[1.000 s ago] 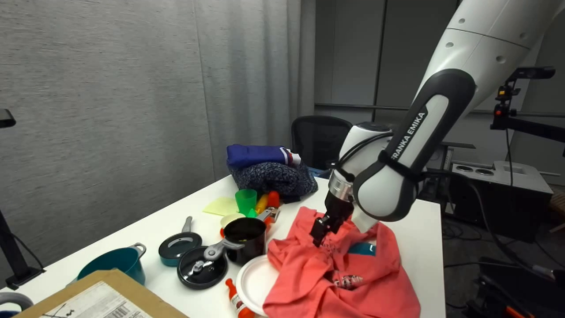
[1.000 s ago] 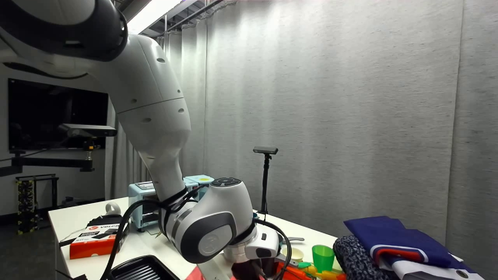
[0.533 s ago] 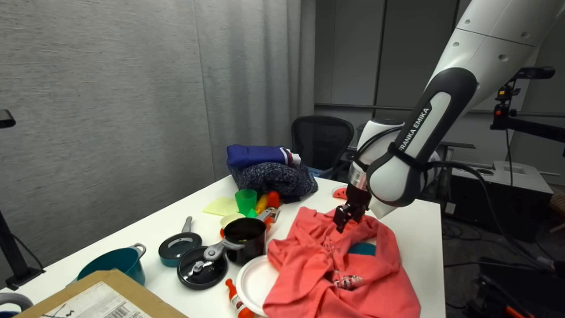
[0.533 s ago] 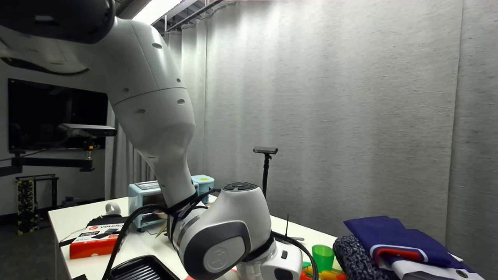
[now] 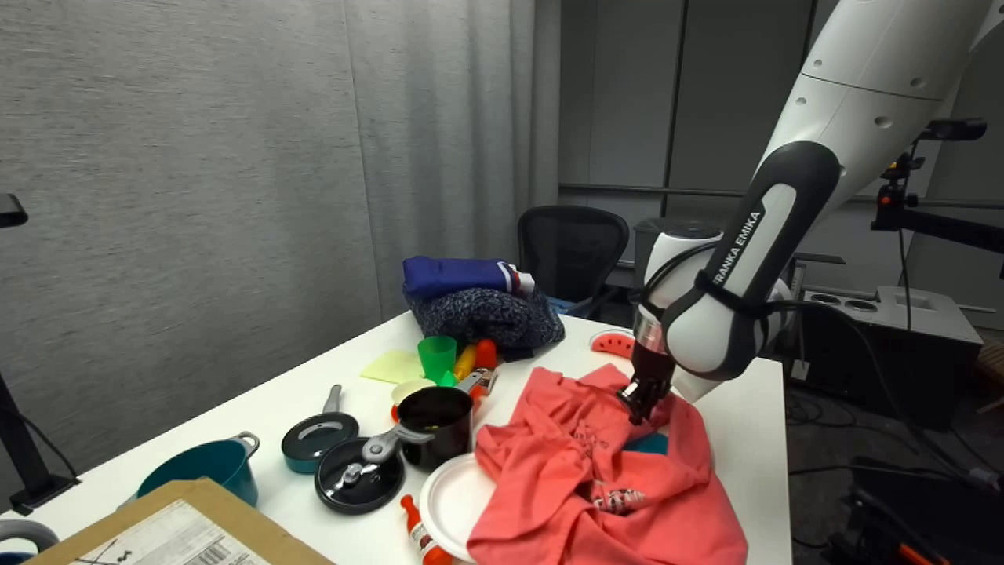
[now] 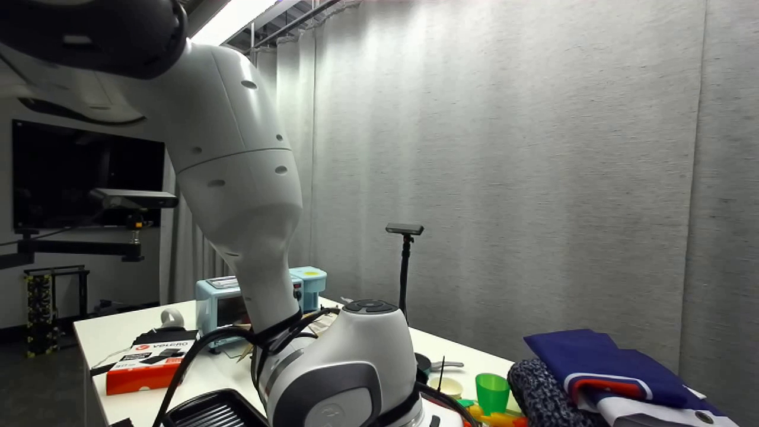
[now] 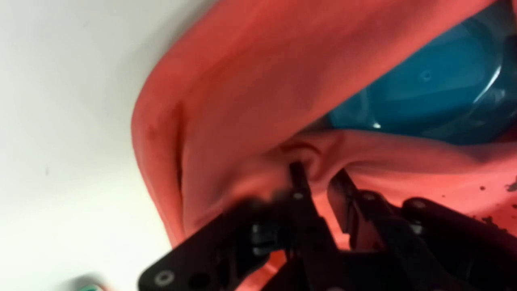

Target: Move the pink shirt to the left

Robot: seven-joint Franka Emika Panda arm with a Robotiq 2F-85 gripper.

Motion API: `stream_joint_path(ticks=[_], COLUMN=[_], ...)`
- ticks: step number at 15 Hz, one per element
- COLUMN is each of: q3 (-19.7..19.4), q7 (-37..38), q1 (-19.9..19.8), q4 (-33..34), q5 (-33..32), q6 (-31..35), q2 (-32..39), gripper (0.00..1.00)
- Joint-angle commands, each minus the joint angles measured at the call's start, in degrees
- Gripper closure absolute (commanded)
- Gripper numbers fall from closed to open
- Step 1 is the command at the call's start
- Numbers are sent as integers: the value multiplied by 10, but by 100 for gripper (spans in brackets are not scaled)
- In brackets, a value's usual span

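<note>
The pink shirt [image 5: 549,447] lies crumpled over the right part of the table in an exterior view. A fold near its far right side meets my gripper [image 5: 637,408], which points down onto it. In the wrist view, folds of the shirt [image 7: 242,97] surround the gripper [image 7: 320,167]. Its jaws stand close together with a narrow gap, and cloth bunches up at their tips. Whether they clamp the cloth, I cannot tell. A blue-teal object [image 7: 436,81] peeks out from an opening between folds. The arm [image 6: 338,379] fills the bottom of an exterior view where gripper and shirt are hidden.
Left of the shirt sit a white plate [image 5: 455,506], partly covered by it, a black pot [image 5: 438,424] and a lid [image 5: 357,479]. A watermelon-slice piece [image 5: 613,344] is behind it. Folded dark cloths [image 5: 502,318] lie at the far edge. A black grill pan [image 6: 216,409] is near the arm.
The gripper has moved right in an exterior view, rising and then dropping onto the shirt. Its jaws look narrower. The watermelon-slice piece has come into view; the shirt has barely shifted.
</note>
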Motion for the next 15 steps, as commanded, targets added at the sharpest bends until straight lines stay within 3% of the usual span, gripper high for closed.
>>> stream_joint_path(ticks=[1, 8, 15], q3=[16, 54, 68], q7=[4, -1, -2], q1=[4, 11, 30], q4=[4, 18, 44], q5=[5, 7, 3], q6=[14, 35, 27], q2=[19, 24, 37], gripper=[100, 99, 99])
